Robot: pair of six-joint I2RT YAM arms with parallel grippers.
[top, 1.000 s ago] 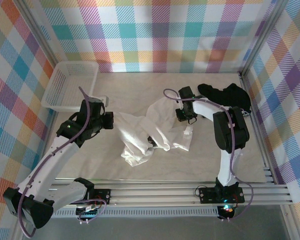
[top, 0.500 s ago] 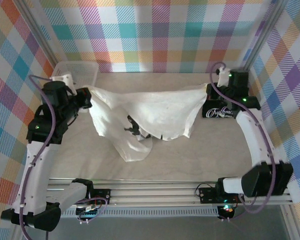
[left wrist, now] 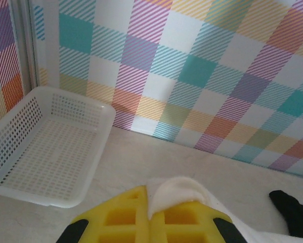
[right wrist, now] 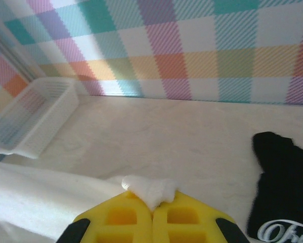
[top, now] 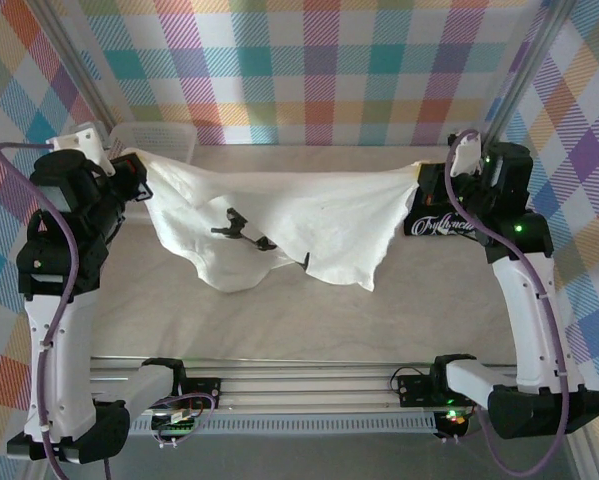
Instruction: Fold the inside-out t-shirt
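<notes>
Right now the l. gripper (top: 131, 182), upper left, and r. gripper (top: 420, 180), upper right, are each clamped on an edge of the inside-out t-shirt (top: 299, 225). It hangs stretched btwn them, long axis left-right across mid-frame, slack sagging toward the table (top: 279, 320). Both arms equally near.

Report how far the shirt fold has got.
Done: the white shirt is up and stretched wide. In hand: the left tool and the right tool are each shut on an edge of it. Left: no fold shows yet; it needs laying flat and folding.
</notes>
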